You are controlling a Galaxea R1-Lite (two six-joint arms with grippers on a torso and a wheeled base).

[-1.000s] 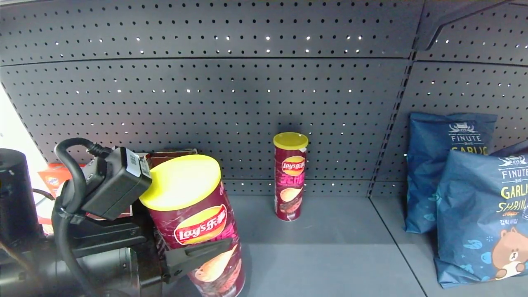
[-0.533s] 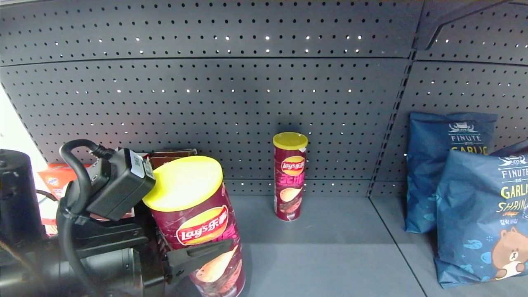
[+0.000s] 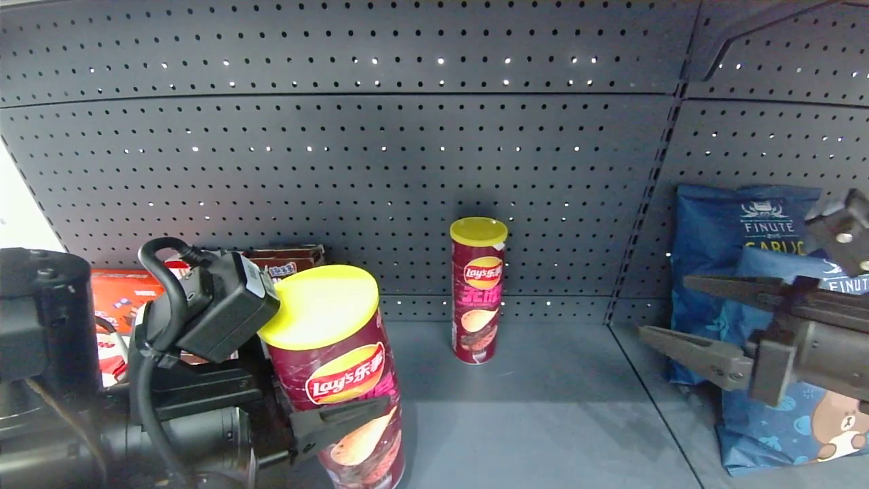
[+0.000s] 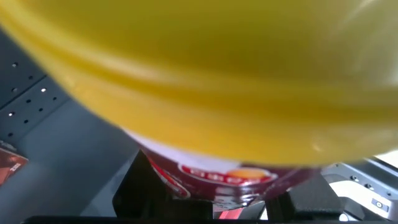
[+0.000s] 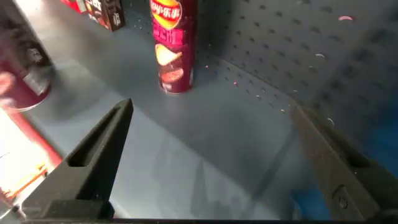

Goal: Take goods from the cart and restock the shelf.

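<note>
My left gripper point(image 3: 319, 435) is shut on a dark red chip can with a yellow lid point(image 3: 339, 380), held upright at the front left of the grey shelf point(image 3: 543, 414). That can's yellow lid point(image 4: 205, 74) sits close against the left wrist camera. A second, identical chip can point(image 3: 478, 291) stands upright at the back of the shelf near the pegboard, and it is the red can point(image 5: 173, 46) in the right wrist view. My right gripper point(image 3: 669, 312) hangs open over the shelf's right side, in front of the blue bags.
Blue snack bags point(image 3: 781, 326) lean at the shelf's right end. Red and brown boxes point(image 3: 285, 258) stand at the back left behind the held can. A dark pegboard wall point(image 3: 380, 170) backs the shelf. Bare shelf floor lies between the two cans and the bags.
My left gripper has carried its can a little to the right and farther onto the shelf. The right gripper has come into the head view from the right, open.
</note>
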